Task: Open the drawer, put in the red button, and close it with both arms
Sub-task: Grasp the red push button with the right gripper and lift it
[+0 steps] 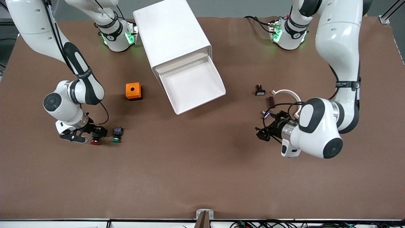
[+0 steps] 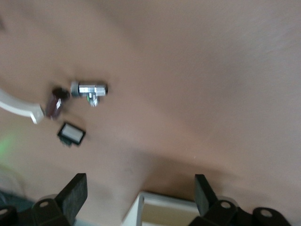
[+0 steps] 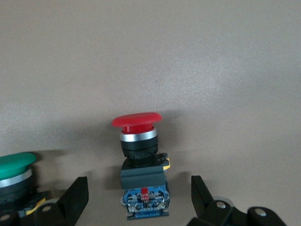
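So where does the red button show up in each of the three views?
Front view: the red button lies on the table toward the right arm's end, at the right gripper, beside the green button.
Right wrist view: the red button sits between the open fingers, red cap away from the camera.
Left wrist view: not in it.
Shared landmark: the green button, beside it in both views.

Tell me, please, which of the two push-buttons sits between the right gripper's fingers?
The red button: it lies between the open fingers of the right gripper, untouched by them. The green button, its twin apart from cap colour, lies just beside it, outside the fingers.
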